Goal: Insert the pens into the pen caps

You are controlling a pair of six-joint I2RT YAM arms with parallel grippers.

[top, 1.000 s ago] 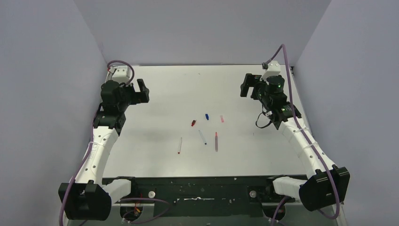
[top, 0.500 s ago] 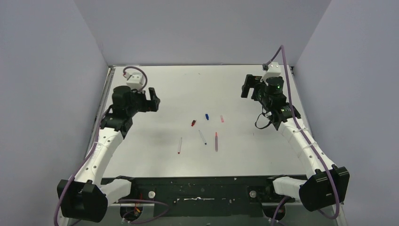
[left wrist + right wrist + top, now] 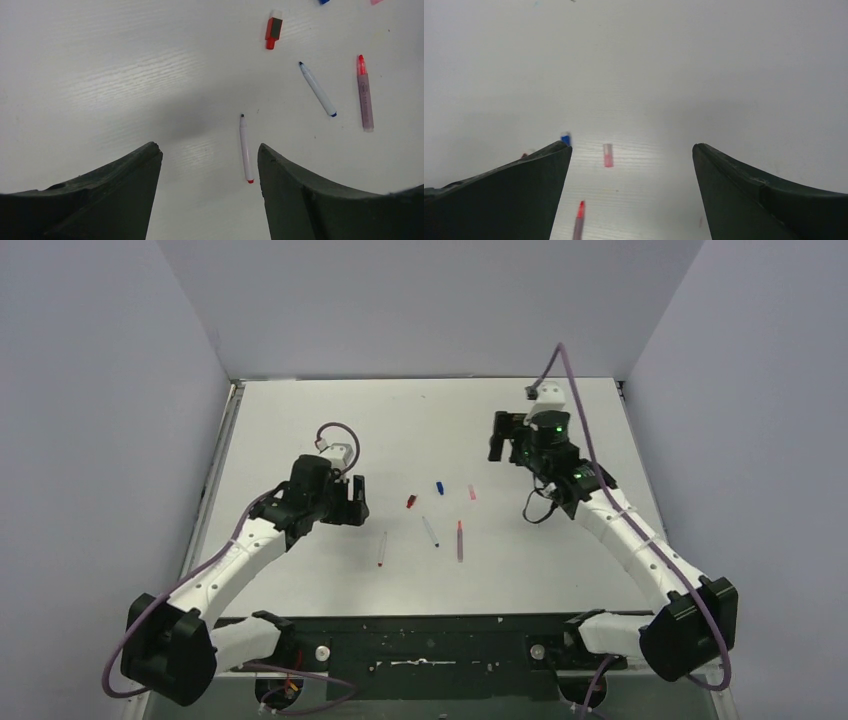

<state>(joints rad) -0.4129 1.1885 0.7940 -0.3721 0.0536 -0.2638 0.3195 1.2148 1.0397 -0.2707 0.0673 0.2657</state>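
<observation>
Both jaws spread, slim whitish pens (image 3: 245, 148), stubby red cap (image 3: 272, 29), smooth white table (image 3: 100, 75)

Left wrist view: blue cap (image 3: 323, 1) and pale pink cap (image 3: 376, 1) clipped by the frame edge near 1 o'clock; right wrist view: pinkish-red pen (image 3: 578, 221) cut off at 7 o'clock, blue cap half hidden and red cap (image 3: 525, 155) a mere sliver behind a finger (image 3: 514, 190) of the right gripper (image 3: 631, 146).

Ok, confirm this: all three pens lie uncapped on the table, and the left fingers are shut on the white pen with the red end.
One thing is wrong. The left wrist view shows the left fingers open and empty; the white pen with the red end lies loose on the table, apart from them. The rest holds.
</observation>
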